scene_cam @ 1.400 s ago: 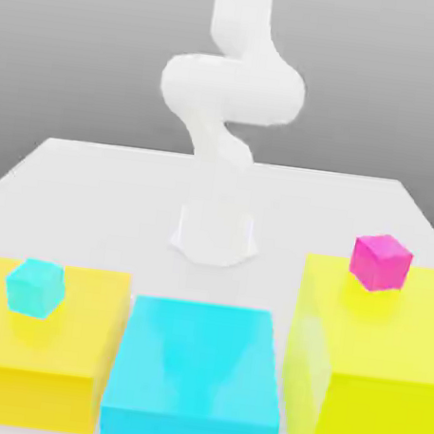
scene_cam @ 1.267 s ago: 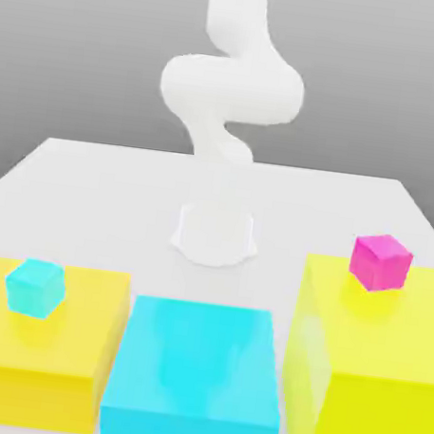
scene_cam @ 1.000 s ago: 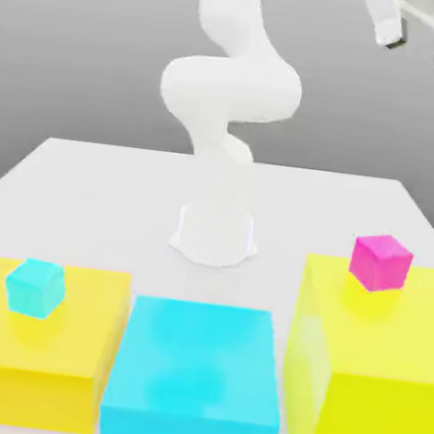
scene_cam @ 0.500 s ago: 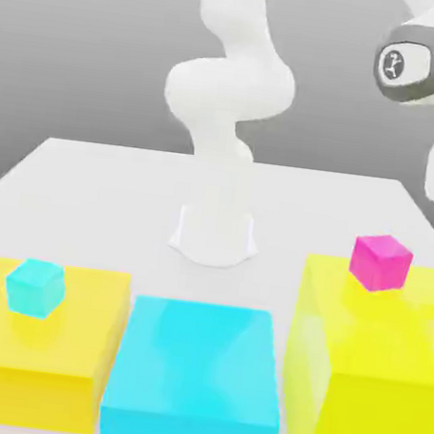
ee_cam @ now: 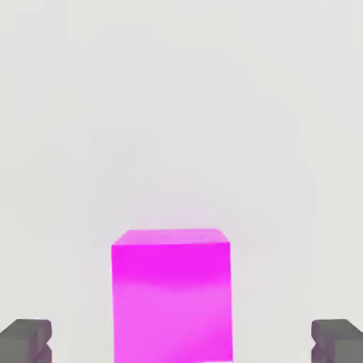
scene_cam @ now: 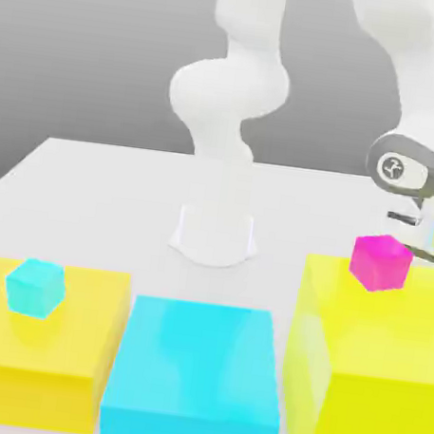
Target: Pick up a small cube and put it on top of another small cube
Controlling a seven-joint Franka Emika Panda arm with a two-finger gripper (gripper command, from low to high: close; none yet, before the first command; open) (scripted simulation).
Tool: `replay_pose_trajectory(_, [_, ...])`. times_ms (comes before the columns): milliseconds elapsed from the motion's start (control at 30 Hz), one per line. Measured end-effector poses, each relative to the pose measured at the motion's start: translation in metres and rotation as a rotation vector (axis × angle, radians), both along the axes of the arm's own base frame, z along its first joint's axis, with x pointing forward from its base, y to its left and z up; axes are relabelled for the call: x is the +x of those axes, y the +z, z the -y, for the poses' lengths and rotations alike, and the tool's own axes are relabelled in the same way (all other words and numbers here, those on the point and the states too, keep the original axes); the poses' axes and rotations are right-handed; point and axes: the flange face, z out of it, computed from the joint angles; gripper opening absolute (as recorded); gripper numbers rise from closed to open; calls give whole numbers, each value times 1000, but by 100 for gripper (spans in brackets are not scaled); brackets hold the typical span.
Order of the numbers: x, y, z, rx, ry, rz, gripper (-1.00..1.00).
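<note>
While the hand (ee_cam: 182, 342) waits with its fingers wide apart and nothing clamped between them, we have the small fuchsia cube (ee_cam: 172, 305) lying between the lines of the two fingertips, on a pale surface that we take for the desk (scene_cam: 117, 209). We judge it light and stiff, a solid little block that should neither squash nor bend, so a modest squeeze ought to do. Its glossy faces may prove slippery, and we would want the pads flat on the two opposite sides that face the fingers, about mid-height, clear of the edges and corners. The cube sits a little nearer one finger than the other, so we should centre on it before closing, or one pad may nudge it and turn it. Further out, a hot-pink small cube (scene_cam: 381, 263) rests on the tall yellow block (scene_cam: 342, 322), close to the arm, and we would mind it on the way up. Well apart, a small cyan cube (scene_cam: 35, 288) sits on the lower golden block (scene_cam: 83, 324).
</note>
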Motion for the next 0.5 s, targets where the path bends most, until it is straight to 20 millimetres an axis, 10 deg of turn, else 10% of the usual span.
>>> replay_pose_trajectory(100, [0, -32, 1, -1, 3, -1, 0])
replay_pose_trajectory(133, [-1, -39, 1, -1, 3, -1, -100])
replay_pose_trajectory(333, [-1, -42, 2, -3, 3, -2, -100])
replay_pose_trajectory(500, [0, -2, 1, -3, 3, -1, -100])
